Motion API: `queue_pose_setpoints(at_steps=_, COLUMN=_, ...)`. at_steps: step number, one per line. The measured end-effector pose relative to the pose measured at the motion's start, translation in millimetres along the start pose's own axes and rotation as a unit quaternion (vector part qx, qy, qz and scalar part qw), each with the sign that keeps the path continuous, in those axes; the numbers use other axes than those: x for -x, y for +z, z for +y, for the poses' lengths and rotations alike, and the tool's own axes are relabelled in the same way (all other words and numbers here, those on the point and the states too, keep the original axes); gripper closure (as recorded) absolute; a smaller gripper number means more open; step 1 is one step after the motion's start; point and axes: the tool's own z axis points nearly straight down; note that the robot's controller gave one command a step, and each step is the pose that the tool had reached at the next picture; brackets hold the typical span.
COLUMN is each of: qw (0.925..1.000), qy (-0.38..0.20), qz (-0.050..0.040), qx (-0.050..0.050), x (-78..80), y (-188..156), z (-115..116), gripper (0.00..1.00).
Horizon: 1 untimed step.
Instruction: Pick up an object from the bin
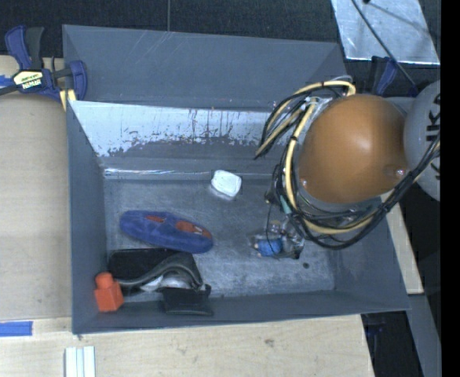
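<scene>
The arm [425, 136] is reaching into the grey bin [214, 69] from the bin's right side, its domed orange wrist cover [354, 149] hanging above the bin's right half. Yellow and black cables [290, 128] are looping around the cover. Beneath it, the hand [279, 243] is pointing down, low over the bin's floor.

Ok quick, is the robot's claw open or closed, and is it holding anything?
Gripper: cannot be told, nor whether it holds anything; it is low over the bin floor, right of the long blue thing.

Most of the gripper [277, 245] hidden beneath the orange cover [352, 148]
</scene>
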Motion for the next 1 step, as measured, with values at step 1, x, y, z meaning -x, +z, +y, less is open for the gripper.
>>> queue_pose_setpoints(at_steps=1, qw=1.0, qy=-0.004, qz=-0.0003, qx=0.0, x=7.5, y=-44.3, z=-22.6, gripper=1.0)
